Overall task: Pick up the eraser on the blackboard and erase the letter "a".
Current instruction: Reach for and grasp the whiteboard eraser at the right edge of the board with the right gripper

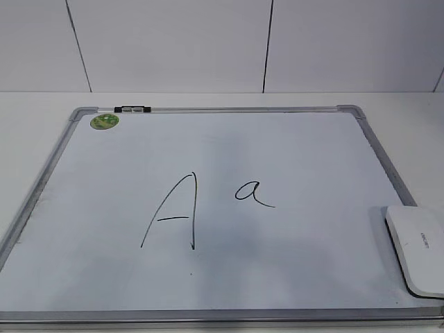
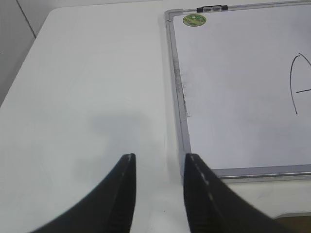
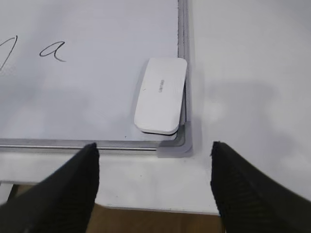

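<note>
eraser (image 3: 161, 95) sits on the blackboard (image 1: 277, 146) corner frame, capital a (image 1: 173, 211) beside letter "a" (image 1: 253, 193); both grippers (image 2: 158, 162) (image 3: 154, 148) spread, empty.

Two handwritten marks in black marker stand on the blackboard (image 1: 312, 152): a tall capital "A" (image 1: 173, 211) at centre frame and the letter "a" (image 1: 253, 192) just right of it. Small grey lettering on the eraser (image 1: 417, 248), lower right, is too small to read.
</note>
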Controlling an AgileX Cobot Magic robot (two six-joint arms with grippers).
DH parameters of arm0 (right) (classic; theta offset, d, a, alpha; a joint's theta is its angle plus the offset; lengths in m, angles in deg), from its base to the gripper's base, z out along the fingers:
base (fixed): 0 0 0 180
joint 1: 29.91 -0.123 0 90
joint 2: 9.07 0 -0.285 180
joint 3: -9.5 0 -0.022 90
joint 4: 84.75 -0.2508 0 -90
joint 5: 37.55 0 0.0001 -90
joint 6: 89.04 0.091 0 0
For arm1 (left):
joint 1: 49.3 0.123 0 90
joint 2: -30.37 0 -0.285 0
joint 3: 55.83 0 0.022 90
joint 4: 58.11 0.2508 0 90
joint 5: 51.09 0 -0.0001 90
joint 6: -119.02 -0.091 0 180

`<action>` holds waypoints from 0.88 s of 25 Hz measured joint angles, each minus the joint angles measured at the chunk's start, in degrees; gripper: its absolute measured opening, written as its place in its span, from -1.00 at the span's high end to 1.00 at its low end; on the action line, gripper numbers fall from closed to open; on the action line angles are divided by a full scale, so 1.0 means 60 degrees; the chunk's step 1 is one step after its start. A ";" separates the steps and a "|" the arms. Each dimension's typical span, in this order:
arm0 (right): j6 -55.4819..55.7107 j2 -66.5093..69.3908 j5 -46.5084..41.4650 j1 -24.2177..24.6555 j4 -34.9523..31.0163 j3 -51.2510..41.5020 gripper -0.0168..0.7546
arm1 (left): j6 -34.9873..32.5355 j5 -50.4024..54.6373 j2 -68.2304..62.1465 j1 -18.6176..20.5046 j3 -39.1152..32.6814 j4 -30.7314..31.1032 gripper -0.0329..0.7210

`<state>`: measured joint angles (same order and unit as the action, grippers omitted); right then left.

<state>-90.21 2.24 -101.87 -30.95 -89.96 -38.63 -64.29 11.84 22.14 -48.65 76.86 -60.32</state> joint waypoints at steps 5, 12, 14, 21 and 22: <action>-0.0698 0.1704 0.0042 0.0000 -0.0936 0.0037 -0.49 | 0.0000 0.0000 0.0000 0.0000 0.0000 0.0000 0.29; -0.1014 0.3505 0.0557 0.0000 -0.1868 0.0037 -0.49 | 0.0000 0.0000 0.0000 0.0000 0.0000 0.0000 0.29; -0.1051 0.3954 0.0578 0.0000 -0.2050 0.0037 -0.49 | 0.0000 0.0000 0.0000 0.0000 0.0000 0.0000 0.29; -0.1072 0.5669 0.0449 0.0000 -0.2352 0.0487 -0.49 | 0.0000 0.0000 0.0000 0.0000 0.0000 0.0000 0.29; -0.1072 0.5880 0.0412 0.0000 -0.2352 0.0649 -0.49 | 0.0000 0.0000 0.0000 0.0000 0.0000 0.0000 0.29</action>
<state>-96.64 37.52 -99.41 -30.95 -104.07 -34.74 -64.29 11.84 22.14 -48.65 76.86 -60.32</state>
